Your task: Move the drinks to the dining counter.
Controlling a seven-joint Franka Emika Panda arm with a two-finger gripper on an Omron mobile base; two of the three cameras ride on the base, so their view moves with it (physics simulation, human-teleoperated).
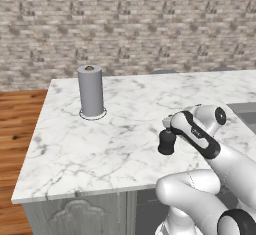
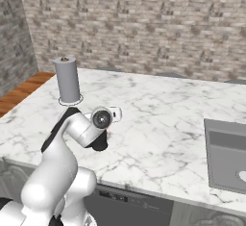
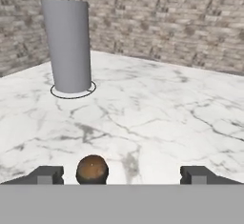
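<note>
A squat black bell-shaped bottle (image 1: pixel 166 144) (image 2: pixel 100 144), one of the drinks, stands upright on the white marble dining counter (image 1: pixel 100 144) (image 2: pixel 158 119) (image 3: pixel 157 113) near its front edge. My gripper (image 1: pixel 168 130) (image 2: pixel 104 132) (image 3: pixel 121 175) reaches in at its top from the side, open. In the hand view the bottle's round brown top (image 3: pixel 92 169) sits between the two dark fingertips (image 3: pixel 45 174), closer to the left one and well clear of the right one.
A grey paper-towel roll (image 1: pixel 91 90) (image 2: pixel 67 80) (image 3: pixel 67 44) stands upright on the counter, behind and left of the bottle. The inset steel sink (image 1: pixel 245 111) (image 2: pixel 226 153) lies at the right. A brick wall runs behind; wood floor lies left of the counter.
</note>
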